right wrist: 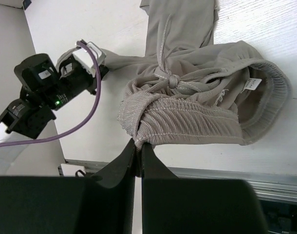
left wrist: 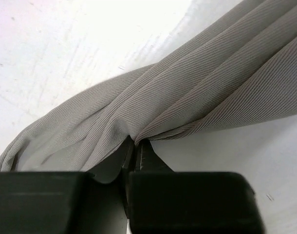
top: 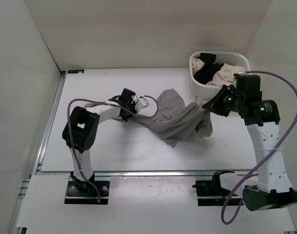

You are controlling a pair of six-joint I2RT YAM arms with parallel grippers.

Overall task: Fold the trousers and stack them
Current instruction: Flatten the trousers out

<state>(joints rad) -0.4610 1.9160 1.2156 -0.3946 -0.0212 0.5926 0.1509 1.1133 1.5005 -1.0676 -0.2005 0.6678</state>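
Left gripper (left wrist: 137, 146): jaws closed tight, with a bunched fold of the grey trousers (left wrist: 212, 87) pinched between the tips. Pleats of the ribbed fabric fan out from the pinch toward the upper right of the wrist view, over the white table (left wrist: 51, 44). From above, the left gripper (top: 149, 103) sits a little in from the left end of the garment. The forearm runs nearly level from right to left, back to a sharply bent elbow, and the upper link drops to the base at the near edge.

Right gripper (right wrist: 139, 145): jaws closed, no visible gap, clamped on the gathered elastic waistband of the trousers (right wrist: 197, 117). A knotted drawstring (right wrist: 173, 80) lies just above the pinch, and a small white label (right wrist: 254, 84) shows inside the open waist. From above, the right gripper (top: 207, 106) holds the right end of the cloth. Its wrist is angled left and down, and the white upper link rises steeply from the base at lower right.

Trousers (top: 180, 119): stretched between the two grippers at mid-table, crumpled and twisted, sagging onto the table (top: 114, 151) in the middle.

A white basket (top: 197, 84) stands at far right just behind the right wrist, holding black and cream clothes (top: 221, 73).
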